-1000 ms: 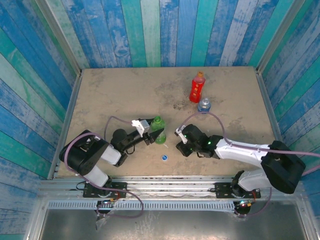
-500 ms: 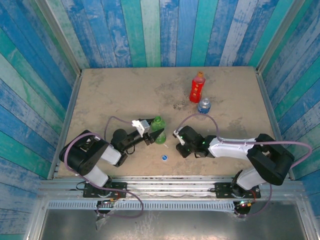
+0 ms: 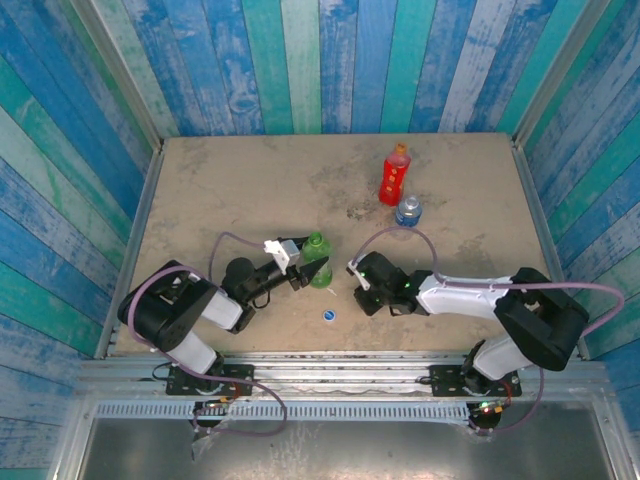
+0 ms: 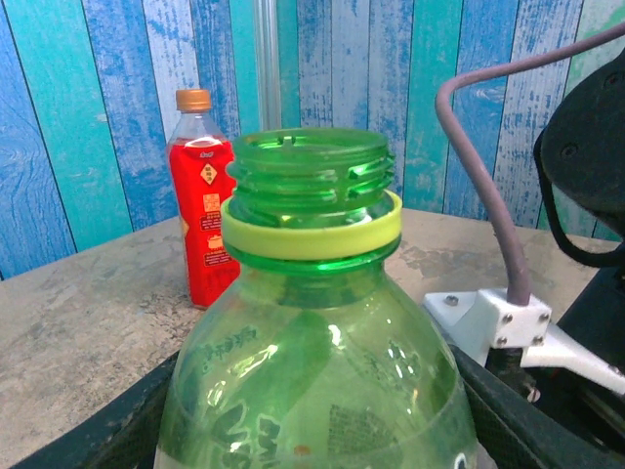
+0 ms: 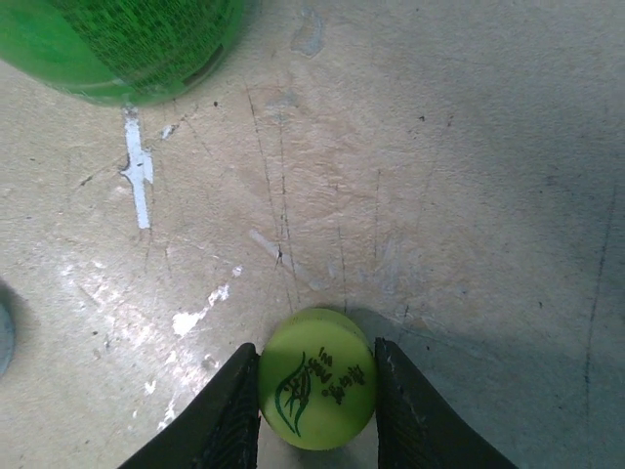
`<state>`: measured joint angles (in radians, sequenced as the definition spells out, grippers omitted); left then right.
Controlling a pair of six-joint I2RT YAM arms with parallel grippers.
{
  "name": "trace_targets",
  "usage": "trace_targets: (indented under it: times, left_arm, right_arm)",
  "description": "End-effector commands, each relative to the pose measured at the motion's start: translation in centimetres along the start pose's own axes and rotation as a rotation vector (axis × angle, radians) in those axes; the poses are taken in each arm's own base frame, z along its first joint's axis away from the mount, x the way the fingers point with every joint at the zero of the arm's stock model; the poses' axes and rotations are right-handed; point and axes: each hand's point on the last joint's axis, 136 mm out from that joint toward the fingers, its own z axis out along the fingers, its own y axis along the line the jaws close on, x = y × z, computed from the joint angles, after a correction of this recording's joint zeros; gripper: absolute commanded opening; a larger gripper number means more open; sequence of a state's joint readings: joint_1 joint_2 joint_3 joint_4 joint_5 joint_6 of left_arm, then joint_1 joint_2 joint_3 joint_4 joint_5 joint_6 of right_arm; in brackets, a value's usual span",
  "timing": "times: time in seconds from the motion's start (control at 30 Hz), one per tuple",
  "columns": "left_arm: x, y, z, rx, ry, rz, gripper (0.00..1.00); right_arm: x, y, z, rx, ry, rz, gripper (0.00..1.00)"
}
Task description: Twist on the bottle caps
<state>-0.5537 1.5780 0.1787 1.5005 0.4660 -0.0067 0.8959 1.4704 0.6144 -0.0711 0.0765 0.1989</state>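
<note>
Worktop (image 3: pixel 250 190) carries both things: our left jaws grip the uncapped green bottle (image 4: pixel 312 371), standing upright. Near it, our right jaws pinch the yellow-green cap (image 5: pixel 317 379), lying flat on the surface.

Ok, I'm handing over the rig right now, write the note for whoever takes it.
Left gripper: shut on the upright green bottle, neck open.
Right gripper: shut on the yellow-green cap, which rests on the table.
Done: red bottle wears its orange cap.
Left: screw the yellow-green cap onto the green bottle; the blue cap lies loose near the arms, and the clear bottle stands by the red one.
</note>
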Motion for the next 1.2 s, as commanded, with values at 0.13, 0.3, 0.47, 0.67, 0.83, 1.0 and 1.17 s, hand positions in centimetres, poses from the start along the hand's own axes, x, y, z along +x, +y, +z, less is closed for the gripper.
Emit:
trace_targets:
  times: [0.13,0.3,0.47,0.67,0.83,1.0,1.17]
  left_arm:
    - [0.8,-0.5,0.0,0.023,0.042,0.003,0.62]
    - [0.9,-0.5,0.0,0.024,0.045,0.003,0.62]
    - [0.9,-0.6,0.0,0.031,0.044,0.004,0.62]
    - [1.0,-0.7,0.1,0.039,0.044,0.005,0.62]
    - [1.4,-0.7,0.1,0.041,0.067,0.013,0.62]
    - [1.5,-0.7,0.1,0.043,0.07,0.016,0.62]
    - [1.4,-0.7,0.0,0.042,0.071,0.021,0.62]
  right_arm:
    - [-4.8,0.5,-5.0,-0.011,-0.135,-0.003,0.3]
    - [-8.2,1.5,-9.1,-0.06,-0.23,-0.037,0.31]
    - [-11.6,2.9,-12.9,-0.129,-0.315,-0.083,0.32]
    - [-15.7,5.0,-15.7,-0.209,-0.422,-0.164,0.32]
    - [-17.8,6.2,-15.7,-0.241,-0.432,-0.202,0.32]
    - [-19.0,7.1,-14.8,-0.264,-0.412,-0.237,0.32]
    - [-19.0,7.0,-13.4,-0.249,-0.373,-0.249,0.32]
